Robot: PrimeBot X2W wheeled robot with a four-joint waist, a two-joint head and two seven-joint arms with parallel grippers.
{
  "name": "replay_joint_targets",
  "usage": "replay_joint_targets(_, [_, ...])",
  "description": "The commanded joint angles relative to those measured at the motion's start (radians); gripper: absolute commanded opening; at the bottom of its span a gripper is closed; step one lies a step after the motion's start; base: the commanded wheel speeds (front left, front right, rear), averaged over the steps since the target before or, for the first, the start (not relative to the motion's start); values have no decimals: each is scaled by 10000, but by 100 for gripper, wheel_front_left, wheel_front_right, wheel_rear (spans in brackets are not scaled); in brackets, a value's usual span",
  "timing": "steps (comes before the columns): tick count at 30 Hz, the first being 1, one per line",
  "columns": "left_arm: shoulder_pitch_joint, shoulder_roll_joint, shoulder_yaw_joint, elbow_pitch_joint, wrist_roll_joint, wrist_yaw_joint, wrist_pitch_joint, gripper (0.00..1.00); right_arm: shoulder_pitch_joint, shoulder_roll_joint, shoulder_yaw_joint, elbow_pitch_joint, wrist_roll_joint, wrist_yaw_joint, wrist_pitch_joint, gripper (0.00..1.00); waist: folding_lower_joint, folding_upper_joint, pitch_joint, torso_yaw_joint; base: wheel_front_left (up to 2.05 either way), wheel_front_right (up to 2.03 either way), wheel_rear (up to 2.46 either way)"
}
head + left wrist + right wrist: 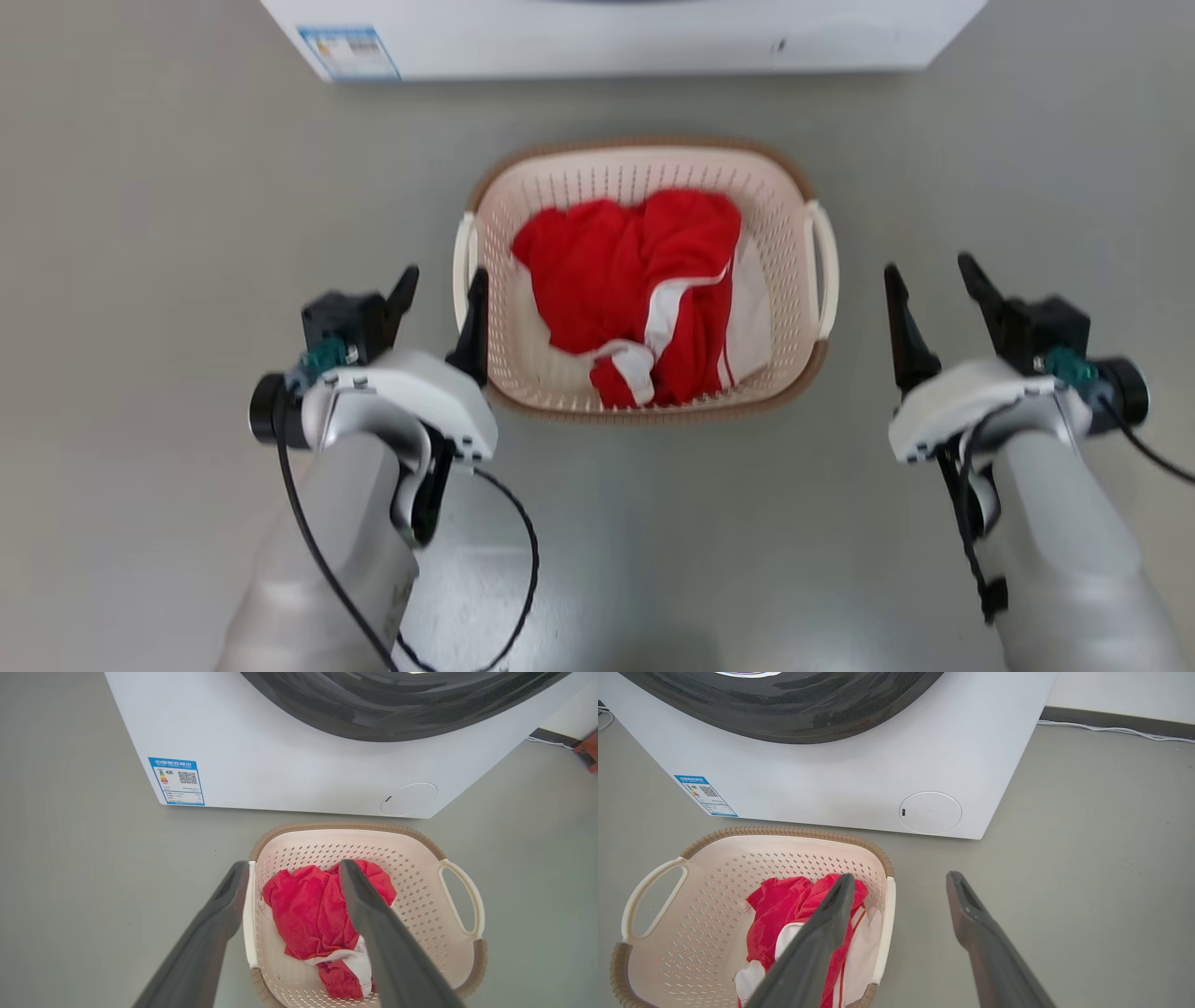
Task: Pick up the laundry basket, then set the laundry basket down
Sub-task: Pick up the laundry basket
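Head view: the laundry basket [794, 280] stands on the smooth grey floor [187, 233], just in front of the white washing machine [635, 37] and between my two arms.
Basket: rounded-rectangular cream plastic with walls pierced by rows of small holes. The rim carries brown woven-look trim, and each short side has a white loop handle.
Contents: a crumpled red garment [644, 271] with white stripes, heaped softly inside the basket.
Left end effector [443, 280]: open. My two long, dark, tapering fingers are spread to either side of the left handle [464, 257], one outside it and one over the basket's inner edge. I cannot tell whether they touch it.
Right end effector [929, 271]: open, with its fingers spread above bare floor, near the right handle [823, 271] but apart from it.
Washing machine: a flat, glossy white front with a curved dark door [397, 704]. A round white cover [930, 813] sits low on the panel, and a blue-edged label [179, 780] is at a lower corner.
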Motion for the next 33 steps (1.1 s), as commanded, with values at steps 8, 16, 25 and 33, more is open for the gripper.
replay_joint_targets(8, [-1518,167,-330,966,-511,287,-51,100,-1327,-125,411,739,88,63,-136,100,-1,0,1681,26,0,0,0])
replay_joint_targets(16, [-2296,167,-408,1534,-571,424,-51,100,-1825,-193,342,912,128,63,-136,100,-1,0,2343,-1,0,0,0])
replay_joint_targets(25, [-2827,167,-313,2031,-519,555,-51,100,-2019,-204,353,748,141,63,-136,100,-1,0,2999,-56,0,0,0])
replay_joint_targets(33, [-3482,167,-257,2491,-352,553,-51,100,-2428,-160,391,823,174,63,-136,100,-1,0,3675,-22,0,0,0])
